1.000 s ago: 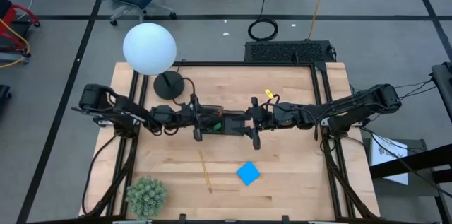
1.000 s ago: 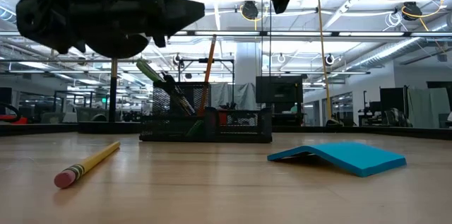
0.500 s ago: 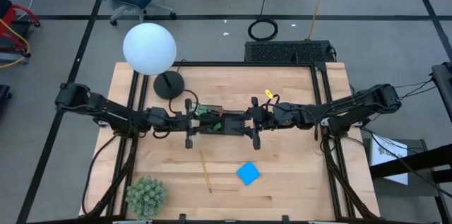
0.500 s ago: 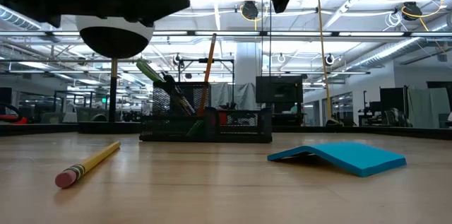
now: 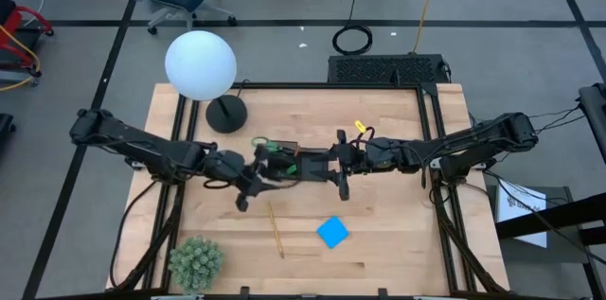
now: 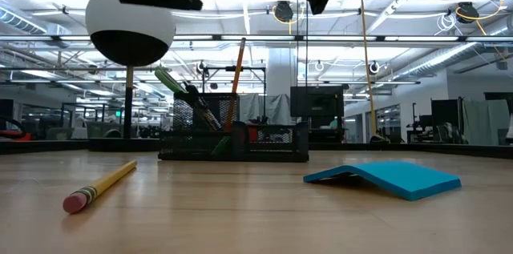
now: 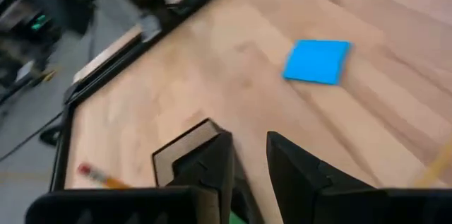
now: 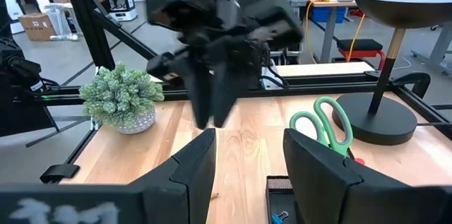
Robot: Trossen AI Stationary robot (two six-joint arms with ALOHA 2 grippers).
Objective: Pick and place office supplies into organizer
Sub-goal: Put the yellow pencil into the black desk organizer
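The black organizer (image 5: 295, 164) sits mid-table. Green-handled scissors (image 8: 323, 123) and an orange pencil (image 6: 238, 68) stand in its taller section, leaning on the rim. A yellow pencil (image 5: 276, 229) and the blue pad (image 5: 332, 233) lie flat on the wood toward the near edge. My left gripper (image 5: 242, 200) hangs open and empty just left of and nearer than the organizer, above the table (image 7: 248, 157). My right gripper (image 5: 343, 181) hovers open over the organizer's right end (image 8: 247, 160).
A white globe lamp (image 5: 200, 65) with a round black base (image 5: 225, 114) stands at the far left. A spiky green plant ball (image 5: 196, 262) sits at the near left corner. Bare wood lies around the pad and pencil.
My left gripper has drawn back from over the organizer's left end, moving toward the table's left and near edge and turning as it went. The right arm, the organizer and the things on the table have stayed put.
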